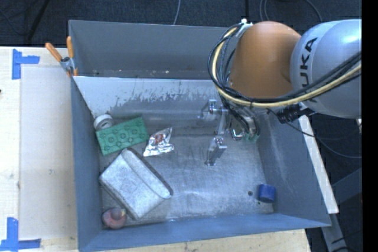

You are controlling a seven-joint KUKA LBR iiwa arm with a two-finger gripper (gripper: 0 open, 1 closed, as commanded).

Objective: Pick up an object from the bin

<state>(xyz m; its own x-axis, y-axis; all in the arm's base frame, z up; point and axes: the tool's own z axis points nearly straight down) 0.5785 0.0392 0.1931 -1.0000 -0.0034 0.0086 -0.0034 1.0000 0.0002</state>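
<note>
Wrapper (158,143) right of toy plate (121,134), pouch (134,183) before both, cap (267,192) far right in bin (147,62)

You look down on the grey metal bin (177,62) from above and slightly from its near side, close enough that it fills most of your frame; the silver arm (331,68) enters from your right.

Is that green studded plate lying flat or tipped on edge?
Flat, studs up. The green studded plate shows its whole studded face to the camera, near the bin's left wall.
</note>
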